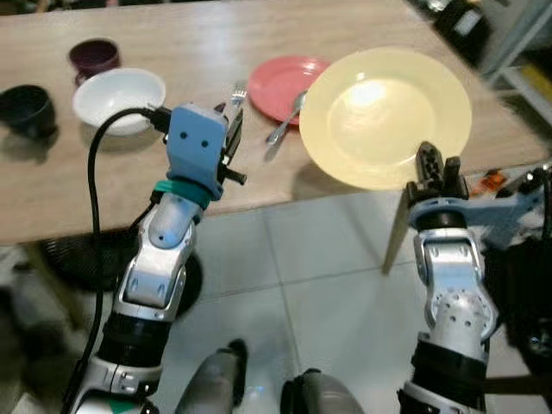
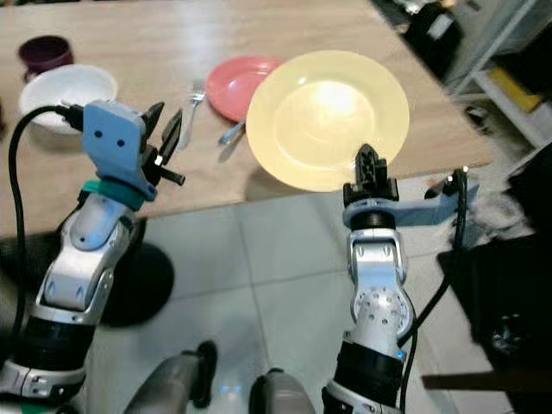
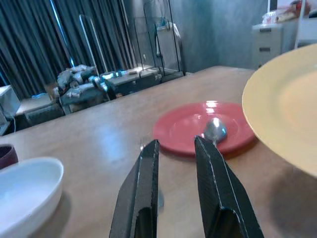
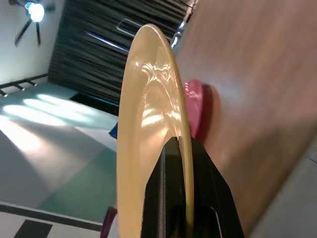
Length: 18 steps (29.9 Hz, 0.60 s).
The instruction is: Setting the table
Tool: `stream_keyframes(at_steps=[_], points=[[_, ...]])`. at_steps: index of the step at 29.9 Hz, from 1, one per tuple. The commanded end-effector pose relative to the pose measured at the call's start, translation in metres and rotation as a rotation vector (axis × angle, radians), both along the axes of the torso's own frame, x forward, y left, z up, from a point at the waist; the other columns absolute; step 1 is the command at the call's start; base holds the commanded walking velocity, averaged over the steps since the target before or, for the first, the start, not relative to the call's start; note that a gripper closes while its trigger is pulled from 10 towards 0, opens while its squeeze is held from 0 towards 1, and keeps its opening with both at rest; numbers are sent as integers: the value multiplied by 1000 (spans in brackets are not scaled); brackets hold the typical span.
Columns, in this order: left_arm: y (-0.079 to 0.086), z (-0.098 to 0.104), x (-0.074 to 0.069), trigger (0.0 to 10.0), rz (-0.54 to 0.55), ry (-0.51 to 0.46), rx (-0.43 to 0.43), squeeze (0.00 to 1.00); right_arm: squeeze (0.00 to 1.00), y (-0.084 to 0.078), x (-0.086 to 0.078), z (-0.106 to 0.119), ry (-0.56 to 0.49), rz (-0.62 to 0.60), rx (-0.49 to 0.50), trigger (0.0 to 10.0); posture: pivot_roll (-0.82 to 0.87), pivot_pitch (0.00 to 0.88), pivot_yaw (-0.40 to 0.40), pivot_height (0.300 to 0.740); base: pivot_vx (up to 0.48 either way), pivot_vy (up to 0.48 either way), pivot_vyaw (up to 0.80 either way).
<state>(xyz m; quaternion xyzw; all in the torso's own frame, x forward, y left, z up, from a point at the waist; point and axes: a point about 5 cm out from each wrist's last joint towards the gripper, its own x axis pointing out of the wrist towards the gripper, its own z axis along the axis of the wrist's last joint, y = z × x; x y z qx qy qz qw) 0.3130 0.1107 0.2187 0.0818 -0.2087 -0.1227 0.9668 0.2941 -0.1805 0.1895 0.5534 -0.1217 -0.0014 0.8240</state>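
Note:
My right gripper (image 1: 436, 163) is shut on the near rim of a large yellow plate (image 1: 385, 116), holding it tilted above the right end of the wooden table (image 1: 172, 185). Behind it lies a small red plate (image 1: 280, 84) with a spoon (image 1: 287, 119) resting on its edge, and a fork (image 1: 235, 93) to its left. My left gripper (image 1: 233, 129) hovers over the table's near edge close to the fork, fingers (image 3: 141, 193) slightly apart with nothing between them. In the right wrist view the yellow plate (image 4: 148, 129) stands edge-on between the fingers.
A white bowl (image 1: 119, 97), a dark purple cup (image 1: 93, 56) and a black cup (image 1: 26, 109) sit at the table's left. A black cable (image 1: 97, 172) loops off my left wrist. Tiled floor (image 1: 319, 302) lies below; shelving and clutter (image 1: 517, 69) stand to the right.

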Motion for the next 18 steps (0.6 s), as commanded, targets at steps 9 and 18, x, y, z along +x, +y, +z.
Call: stream_keyframes(at_steps=[9,18], points=[[-3,-2,0,10000,-19,14,4,0,0,-4,-3,0,-4,-26,-1,10000,133,71,16,740,-267,0,0],[-4,-2,0,10000,-23,14,2,0,0,-4,-3,0,-4,-26,-2,10000,131,72,17,740,-268,0,0]])
